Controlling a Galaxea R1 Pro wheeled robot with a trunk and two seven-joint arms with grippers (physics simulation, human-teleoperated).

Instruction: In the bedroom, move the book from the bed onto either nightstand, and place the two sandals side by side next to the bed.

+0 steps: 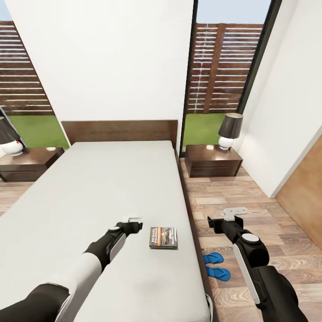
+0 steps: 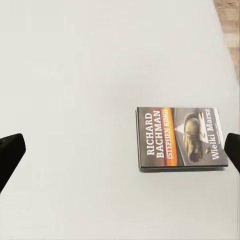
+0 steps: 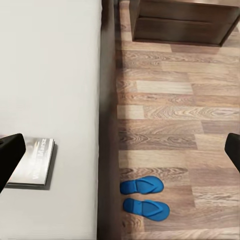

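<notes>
While sandals [image 1: 216, 265] sit paired beside bed [image 1: 89, 188] — book [image 1: 163, 237] unmoved, nightstand [image 1: 212, 162] waiting, both jaws open, empty.

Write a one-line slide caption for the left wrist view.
Open left pincer hovers over the book lying flat on the bed.

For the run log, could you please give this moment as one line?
book flat on bed | left end effector open beside it | sandals paired on floor

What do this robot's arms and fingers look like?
Both arms are black with white panels. The left arm has a white forearm segment; the right arm bears a white disc and stripe. The grippers, left and right, are mostly black; the fingers look black.
</notes>
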